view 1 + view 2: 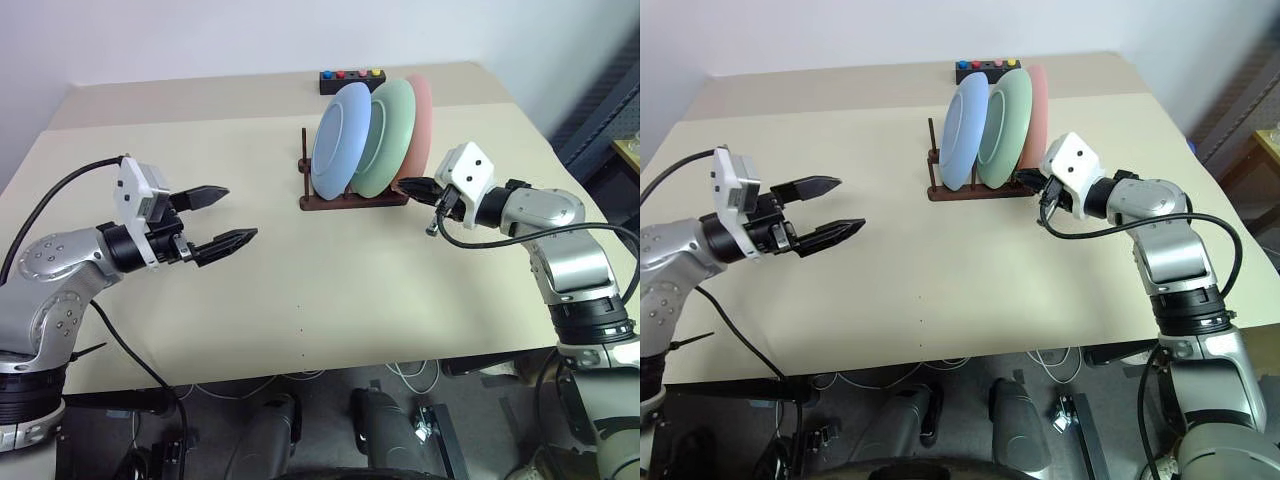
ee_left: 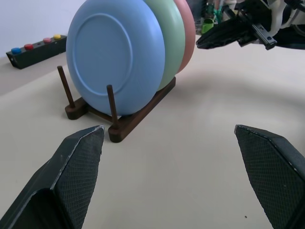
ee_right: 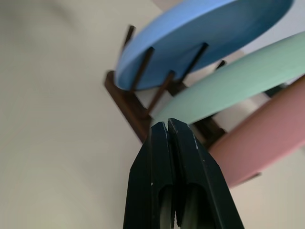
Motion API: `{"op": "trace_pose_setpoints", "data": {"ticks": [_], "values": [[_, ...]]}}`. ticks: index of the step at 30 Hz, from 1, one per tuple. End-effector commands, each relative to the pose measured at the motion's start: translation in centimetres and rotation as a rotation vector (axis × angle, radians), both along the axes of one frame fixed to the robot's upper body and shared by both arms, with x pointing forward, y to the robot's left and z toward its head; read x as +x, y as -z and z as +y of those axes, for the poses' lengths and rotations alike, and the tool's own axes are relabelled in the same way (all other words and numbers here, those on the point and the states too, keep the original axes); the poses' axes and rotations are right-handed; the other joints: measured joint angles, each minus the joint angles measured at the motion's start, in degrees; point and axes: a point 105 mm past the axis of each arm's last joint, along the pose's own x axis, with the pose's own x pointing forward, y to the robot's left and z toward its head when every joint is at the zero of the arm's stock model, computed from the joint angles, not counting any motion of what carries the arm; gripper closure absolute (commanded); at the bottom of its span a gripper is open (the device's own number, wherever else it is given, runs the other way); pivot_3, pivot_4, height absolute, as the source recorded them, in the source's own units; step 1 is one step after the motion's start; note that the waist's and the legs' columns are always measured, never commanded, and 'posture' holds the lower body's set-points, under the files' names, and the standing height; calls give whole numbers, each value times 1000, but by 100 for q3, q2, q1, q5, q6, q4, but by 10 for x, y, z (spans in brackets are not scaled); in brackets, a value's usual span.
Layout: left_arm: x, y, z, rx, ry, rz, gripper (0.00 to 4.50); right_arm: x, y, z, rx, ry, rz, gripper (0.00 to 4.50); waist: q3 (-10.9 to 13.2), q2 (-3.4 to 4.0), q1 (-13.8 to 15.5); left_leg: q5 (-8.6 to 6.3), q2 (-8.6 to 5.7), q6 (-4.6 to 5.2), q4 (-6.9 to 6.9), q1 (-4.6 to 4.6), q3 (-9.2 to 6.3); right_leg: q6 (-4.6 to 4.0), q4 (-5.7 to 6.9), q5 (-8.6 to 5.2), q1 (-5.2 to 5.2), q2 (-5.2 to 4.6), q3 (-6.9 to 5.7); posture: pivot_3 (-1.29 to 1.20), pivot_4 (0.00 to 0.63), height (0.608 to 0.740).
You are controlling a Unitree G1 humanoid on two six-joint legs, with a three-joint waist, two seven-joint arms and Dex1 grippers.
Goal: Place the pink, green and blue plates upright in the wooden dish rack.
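The blue plate point(image 1: 340, 140), green plate point(image 1: 386, 136) and pink plate point(image 1: 420, 115) stand upright because the wooden dish rack point(image 1: 345, 201) pegs prop them, so the left gripper point(image 1: 222, 217) hangs released and the right gripper point(image 1: 410, 186) is clenched empty beside the rack.

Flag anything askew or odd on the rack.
Nothing stands out: the blue plate, green plate and pink plate all stand on edge in the wooden dish rack, leaning the same way.

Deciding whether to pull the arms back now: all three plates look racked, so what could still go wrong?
The right gripper, shut and empty, sits close by the rack end beneath the pink plate; a careless withdrawal might clip it. The blue plate and green plate lean, so a nudge could tip them. The open left gripper is well clear.
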Motion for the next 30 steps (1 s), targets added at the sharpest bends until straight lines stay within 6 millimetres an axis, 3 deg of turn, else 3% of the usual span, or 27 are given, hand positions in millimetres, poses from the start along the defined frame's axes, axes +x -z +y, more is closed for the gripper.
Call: {"op": "trace_pose_setpoints", "data": {"ticks": [1,15,24,30], "values": [[-2,-11,-1,14,12,-48,0,6,-11,0,-73,16,-121,4474,0,0,16,0,0,0,0,0,0,0,0,0,0,0,0,0,150,740],[-8,-11,-1,13,12,-44,0,18,-18,5,-146,17,-250,4474,0,0,81,0,-1,0,2,0,0,0,0,0,2,4,0,0,150,740],[-8,-9,-1,4,3,-38,0,22,-47,29,-130,-42,-359,4474,0,0,69,2,-1,-2,2,2,0,0,2,0,1,6,0,0,150,740],[-10,-8,0,1,-4,-34,0,23,-50,38,-136,-71,-378,4474,0,0,73,1,-2,-2,3,1,-1,0,2,0,2,7,0,0,150,740]]}}
